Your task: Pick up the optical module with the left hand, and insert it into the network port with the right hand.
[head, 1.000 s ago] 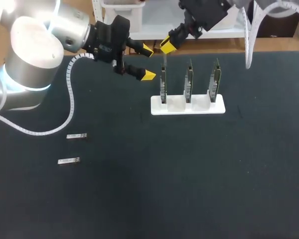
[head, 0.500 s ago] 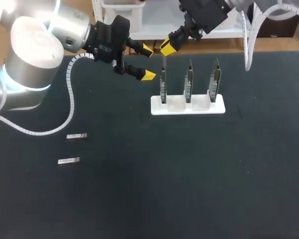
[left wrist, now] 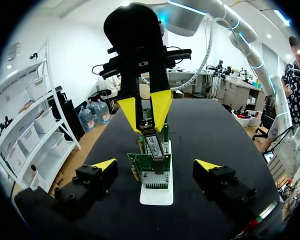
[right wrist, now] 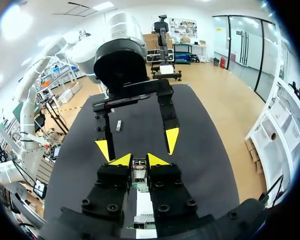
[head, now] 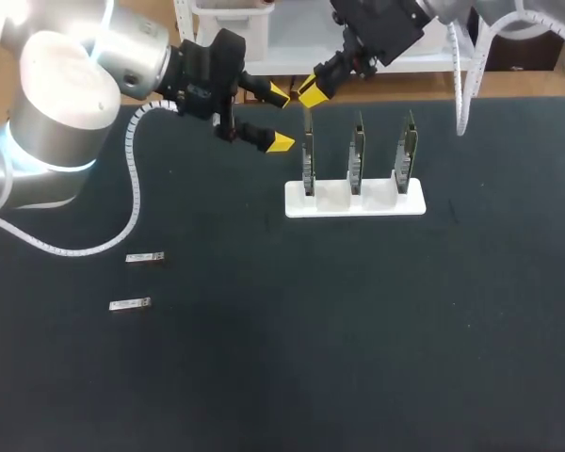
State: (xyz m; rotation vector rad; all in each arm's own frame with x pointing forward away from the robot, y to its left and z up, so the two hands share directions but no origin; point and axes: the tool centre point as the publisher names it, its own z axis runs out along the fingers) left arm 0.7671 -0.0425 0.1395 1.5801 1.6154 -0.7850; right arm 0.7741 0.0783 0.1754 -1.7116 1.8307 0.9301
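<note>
Optical module (left wrist: pixel 152 144), long axis vertical, is pinched in the right gripper (head: pixel 308 91) directly over the leftmost network card (head: pixel 308 165); the left gripper (head: pixel 280 118) hangs released alongside.

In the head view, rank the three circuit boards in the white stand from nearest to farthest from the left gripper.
1. Left board, just beside the left gripper.
2. Middle board, in the centre slot of the stand.
3. Right board, at the stand's far end.

- A table (head: pixel 377 358) with a dark, matte, faintly speckled top spreads wide under the head view.
- Light lies soft and even across it.
</note>
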